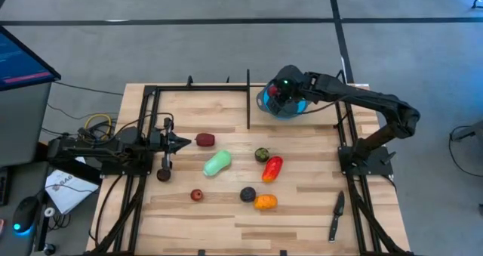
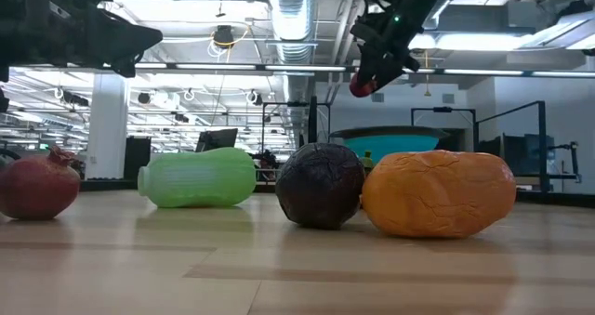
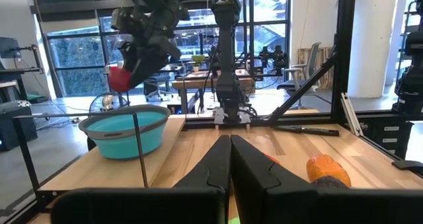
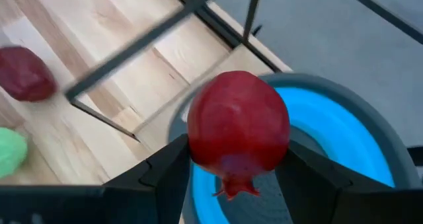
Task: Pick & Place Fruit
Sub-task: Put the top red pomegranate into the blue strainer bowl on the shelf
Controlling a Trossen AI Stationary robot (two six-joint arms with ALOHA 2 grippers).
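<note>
My right gripper (image 1: 284, 94) hovers over the round blue bowl (image 1: 296, 110) at the table's far right, shut on a small red pomegranate-like fruit (image 4: 238, 128). On the table lie a maroon piece (image 1: 204, 140), the pale green oblong (image 1: 217, 163), an olive-green piece (image 1: 262, 155), the red pepper (image 1: 272, 168), a dark purple piece (image 1: 247, 194), the orange piece (image 1: 265, 202) and a small red piece (image 1: 197, 195). A dark piece (image 1: 164, 174) lies beside my left arm. My left gripper (image 1: 179, 142) rests shut, level, near the left edge. My right gripper pinches the red fruit's round body (image 4: 198, 141) between its two fingers, one on each side. The fingers (image 2: 383, 53) slant down from above. The fruit (image 2: 361, 85) is lifted clear and hangs above the bowl (image 2: 390, 146), its small crown (image 4: 232, 184) showing between the fingers.
A black knife (image 1: 336, 216) lies near the table's near right corner. A black metal frame (image 1: 248, 97) borders the table, with an upright post beside the bowl. Bare wood lies along the near edge and between the bowl and the fruit cluster.
</note>
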